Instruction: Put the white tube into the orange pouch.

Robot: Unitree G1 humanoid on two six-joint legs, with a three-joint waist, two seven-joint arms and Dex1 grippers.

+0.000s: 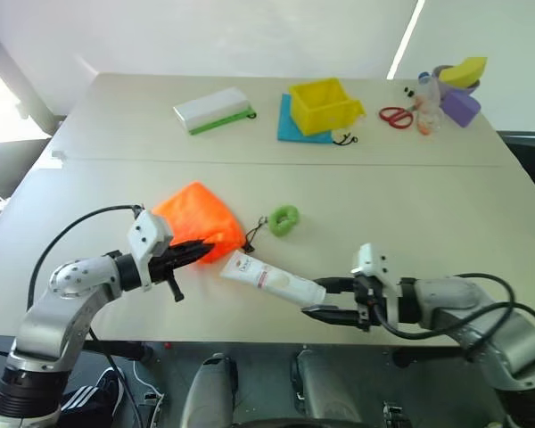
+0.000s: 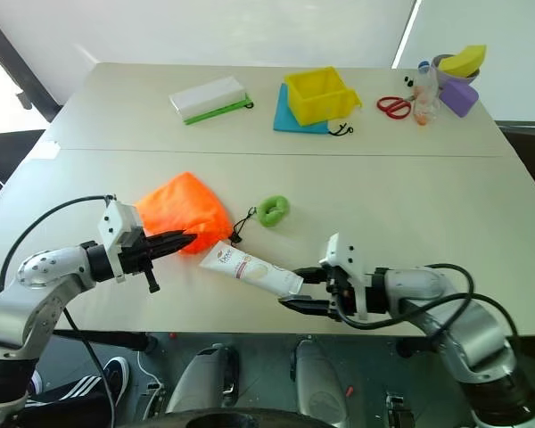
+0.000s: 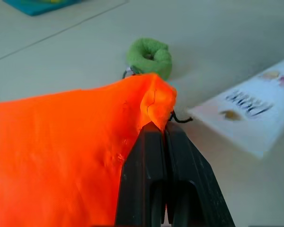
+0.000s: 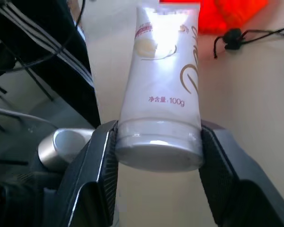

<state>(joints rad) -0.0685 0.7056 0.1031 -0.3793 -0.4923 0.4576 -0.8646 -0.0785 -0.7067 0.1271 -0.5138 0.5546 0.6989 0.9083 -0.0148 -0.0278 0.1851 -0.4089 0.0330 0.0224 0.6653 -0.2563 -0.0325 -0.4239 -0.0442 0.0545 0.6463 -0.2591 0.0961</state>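
A: Where do we have the white tube (image 1: 274,280) right now?

B: We see it held at its cap end by our right pincer (image 1: 325,299), one black finger on each side of the cap, as the right wrist view shows plainly. The tube sticks out toward ten o'clock from that pincer, its flat end near the orange pouch (image 1: 198,218), just above the front edge of the counter (image 1: 428,205).

A: And our left pincer (image 1: 199,251)?

B: Clenched. Its two fingers are pressed together on a fold of the pouch's fabric, at the gathered corner where the black cord (image 3: 180,118) comes out. The pouch bunches up from that pinch.

A: What lies around the pouch?

B: The green ring (image 1: 283,219) sits at about three o'clock from the pouch, on the counter and apart from the tube. Off at the far side, we find the white-and-green box (image 1: 214,110) at twelve o'clock from the pouch, and the yellow bin (image 1: 325,104) on a blue mat (image 1: 288,129) toward one o'clock. Red scissors (image 1: 395,117) and some purple and yellow pieces (image 1: 461,87) are at the far right corner.
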